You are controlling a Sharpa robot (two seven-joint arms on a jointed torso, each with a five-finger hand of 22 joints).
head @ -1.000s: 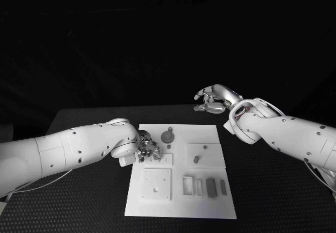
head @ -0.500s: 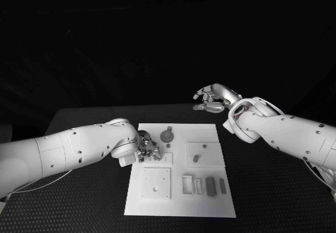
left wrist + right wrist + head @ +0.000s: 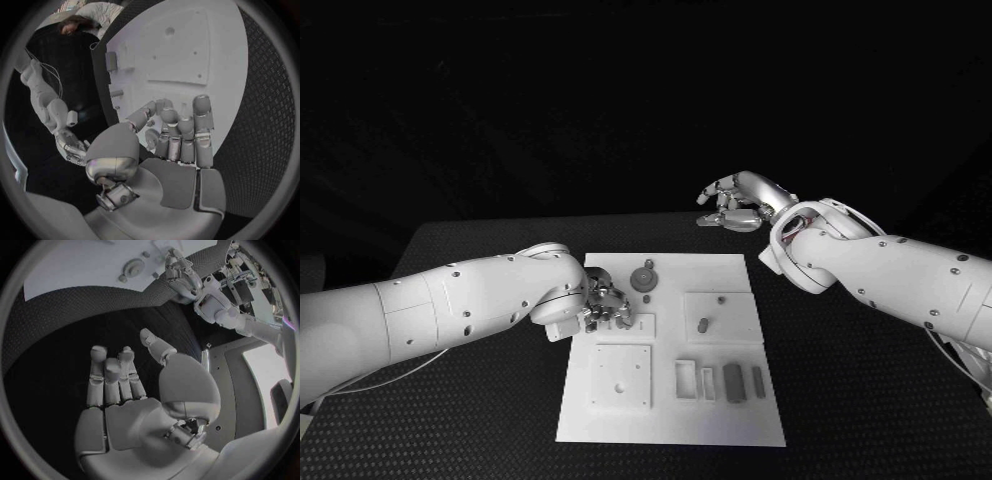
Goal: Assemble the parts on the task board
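Observation:
The white task board (image 3: pixel 672 420) lies in the middle of the black table. My left hand (image 3: pixel 604 305) rests at the board's left edge over a small oblong plate (image 3: pixel 640 323). Its fingers (image 3: pixel 181 132) are curled down onto the board (image 3: pixel 181 50) with the thumb close against them, and what lies between them is hidden. My right hand (image 3: pixel 737 205) hangs in the air beyond the board's far right corner. Its fingers (image 3: pixel 112 377) are apart and its palm is bare. A round grey part (image 3: pixel 646 278) sits near the board's far edge, beside the left hand.
A small grey part (image 3: pixel 705 324) lies on a square plate (image 3: pixel 727 308) at mid right. Nearer me are a larger square plate (image 3: pixel 622 378), a white frame (image 3: pixel 688 380) and two long grey parts (image 3: pixel 734 383). Black table surrounds the board.

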